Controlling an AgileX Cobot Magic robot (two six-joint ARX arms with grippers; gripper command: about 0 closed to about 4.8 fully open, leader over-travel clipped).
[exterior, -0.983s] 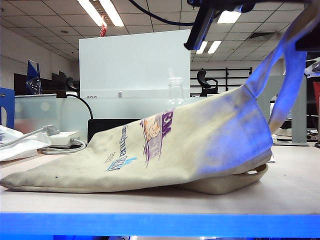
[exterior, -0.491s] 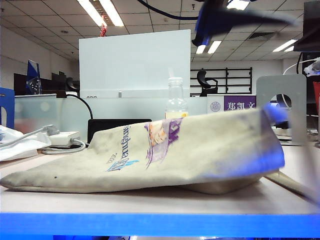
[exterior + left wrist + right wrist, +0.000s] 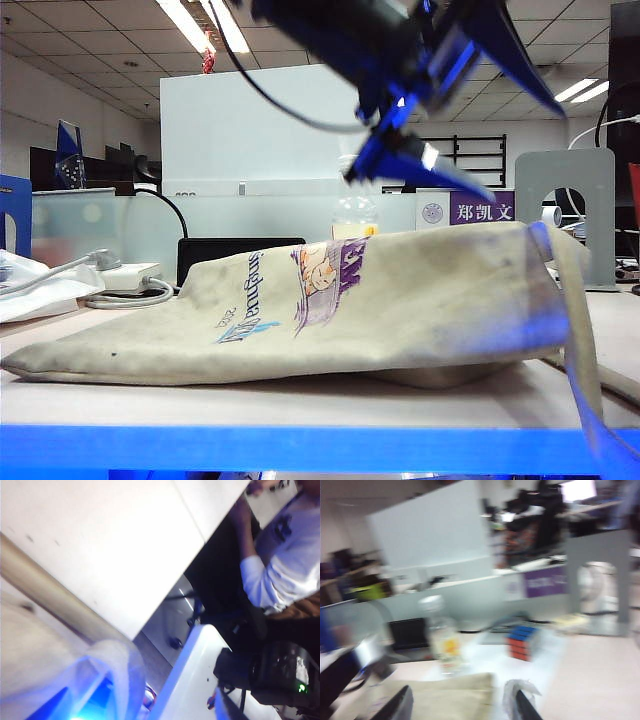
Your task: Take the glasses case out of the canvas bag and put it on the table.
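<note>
The glasses case is nowhere in sight (presumably inside the canvas bag (image 3: 400, 300) lying flat on the table (image 3: 300, 405)), so with the left gripper (image 3: 440, 120) spread empty at upper centre and the right gripper (image 3: 462, 707) half-open above the bag, reaching in comes next.

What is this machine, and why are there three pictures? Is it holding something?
It is a robot with two arms, each ending in a two-finger gripper. One picture comes from a camera low in front of the table. The other two come from cameras on the wrists. On the table lies a big canvas bag, with its strap hanging over the front. Behind it stand a clear bottle and a Rubik's cube. The left gripper hangs blurred above the bag, fingers apart, holding nothing. The right gripper, seen in its own wrist picture, is open and empty too. The glasses case it should fetch is not visible anywhere.
</note>
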